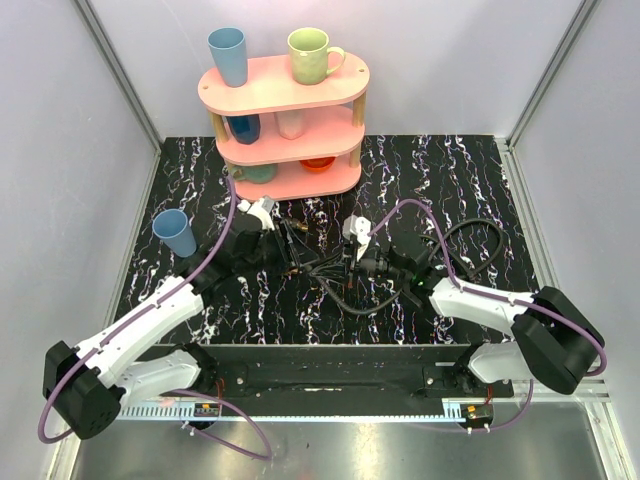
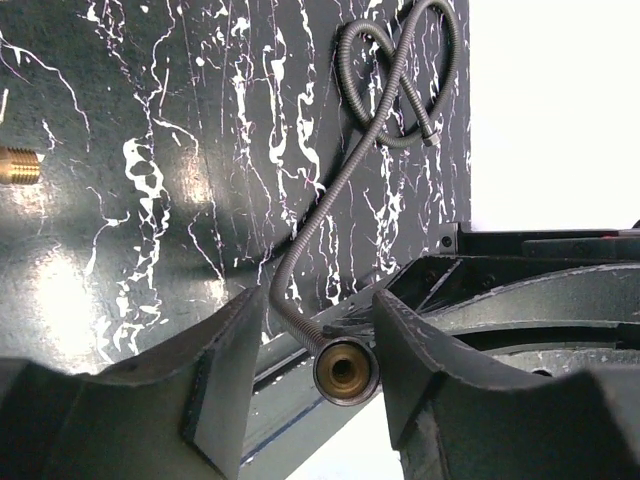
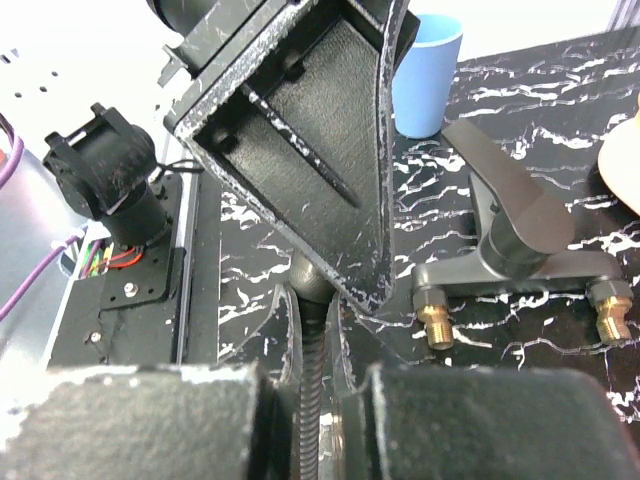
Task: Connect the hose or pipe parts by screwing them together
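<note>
In the right wrist view my right gripper is shut on the black ribbed hose, a short way behind its end nut. The left wrist view looks into that brass-lined hose end, which sits between the fingers of my left gripper. The jaws stand apart, with a gap on the left side. The rest of the hose loops across the table. A dark-grey fitting with a lever and two brass threaded ends lies just beyond. From above, both grippers meet mid-table.
A pink three-tier shelf with cups stands at the back. A blue cup stands left of the left arm. One brass thread shows at the left edge of the left wrist view. The table's near rail runs by the arm bases.
</note>
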Motion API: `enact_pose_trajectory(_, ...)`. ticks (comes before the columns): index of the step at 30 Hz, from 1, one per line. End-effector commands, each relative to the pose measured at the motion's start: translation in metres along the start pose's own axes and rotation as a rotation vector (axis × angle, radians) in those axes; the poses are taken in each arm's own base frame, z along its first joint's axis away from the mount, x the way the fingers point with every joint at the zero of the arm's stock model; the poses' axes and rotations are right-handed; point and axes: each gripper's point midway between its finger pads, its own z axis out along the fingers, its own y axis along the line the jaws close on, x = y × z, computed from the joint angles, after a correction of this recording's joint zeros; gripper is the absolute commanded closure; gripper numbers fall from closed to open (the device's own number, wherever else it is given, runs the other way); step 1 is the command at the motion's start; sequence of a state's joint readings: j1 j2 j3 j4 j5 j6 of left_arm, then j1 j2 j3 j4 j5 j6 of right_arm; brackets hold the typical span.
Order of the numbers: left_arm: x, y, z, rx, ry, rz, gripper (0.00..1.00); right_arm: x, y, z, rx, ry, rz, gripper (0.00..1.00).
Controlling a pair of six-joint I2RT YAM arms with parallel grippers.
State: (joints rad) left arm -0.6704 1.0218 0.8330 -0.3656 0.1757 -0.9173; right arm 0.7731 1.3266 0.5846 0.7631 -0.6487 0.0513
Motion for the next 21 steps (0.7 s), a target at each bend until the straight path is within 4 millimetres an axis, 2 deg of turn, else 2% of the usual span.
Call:
enact_pose_trajectory(1, 0.006, -0.024, -0.007, 0.127, 0.023, -0.058, 0.55, -0.024, 0.001, 0.001, 0.016, -0.086, -0.049, 1.0)
enact_pose_trajectory(3, 0.01, -0.024, -0.008, 0.141, 0.035, -0.074, 0.63, -0.021, -0.001, 0.0, 0.027, -0.08, -0.044, 1.0)
enact_pose_trajectory(4, 0.011, -0.023, -0.009, 0.142, 0.037, -0.079, 0.76, -0.02, -0.002, 0.0, 0.032, -0.08, -0.044, 1.0)
enact_pose_trajectory(5, 0.012, -0.023, -0.01, 0.145, 0.038, -0.078, 0.84, -0.019, -0.002, 0.0, 0.032, -0.077, -0.04, 1.0)
enact_pose_trajectory(7, 0.013, -0.024, -0.012, 0.146, 0.043, -0.077, 1.0, -0.015, -0.001, -0.001, 0.03, -0.071, -0.025, 0.92)
enact_pose_trajectory(8, 0.014, -0.023, -0.013, 0.141, 0.048, -0.077, 1.0, -0.014, 0.0, -0.001, 0.025, -0.066, -0.016, 0.86)
enact_pose_trajectory(9, 0.013, -0.023, -0.013, 0.142, 0.046, -0.07, 1.0, -0.011, 0.001, -0.001, 0.023, -0.061, -0.008, 0.71)
enact_pose_trajectory(12, 0.011, -0.023, -0.015, 0.133, 0.036, -0.051, 1.0, -0.004, 0.009, 0.0, -0.021, -0.048, 0.027, 0.51)
enact_pose_trajectory(15, 0.008, -0.02, -0.016, 0.11, 0.025, -0.032, 1.0, 0.006, 0.014, 0.001, -0.057, -0.028, 0.064, 0.47)
enact_pose_trajectory(17, 0.006, -0.02, -0.017, 0.102, 0.019, -0.021, 1.0, 0.013, 0.012, 0.001, -0.043, -0.021, 0.08, 0.58)
enact_pose_trajectory(19, 0.004, -0.02, -0.018, 0.096, 0.008, -0.012, 1.0, 0.012, 0.007, -0.001, -0.011, -0.037, 0.067, 0.83)
enact_pose_trajectory(21, 0.001, -0.014, -0.02, 0.068, -0.008, 0.001, 1.0, 0.016, 0.007, -0.004, -0.001, -0.035, 0.063, 0.93)
